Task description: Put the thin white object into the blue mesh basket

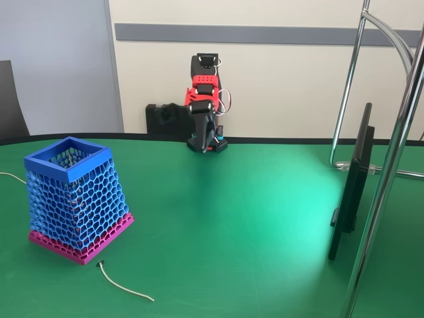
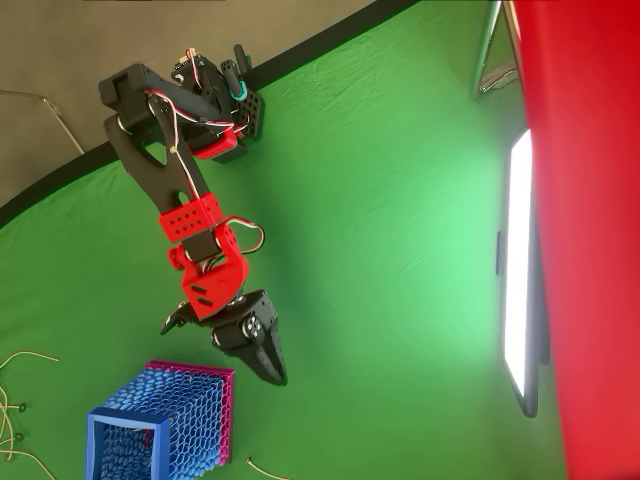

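The blue mesh basket (image 1: 69, 199) stands upright on the green table at the left, its magenta band at the bottom; from above the basket (image 2: 160, 425) sits at the lower left. The thin white object (image 1: 124, 287) lies flat on the cloth just in front of the basket, its tiny knob nearest the basket. In the overhead view the thin white object (image 2: 263, 468) shows at the bottom edge, right of the basket. My gripper (image 2: 277, 374) hangs above the table, shut and holding nothing, a short way from the basket's corner. In the fixed view the gripper (image 1: 205, 142) points mostly forward, far behind the basket.
A dark monitor (image 1: 351, 192) stands edge-on at the right beside chrome stand tubes (image 1: 387, 199). Other thin white cords (image 2: 18, 420) lie left of the basket, and one cord (image 1: 10, 176) reaches the left edge. Open green cloth (image 1: 232, 225) spreads across the middle.
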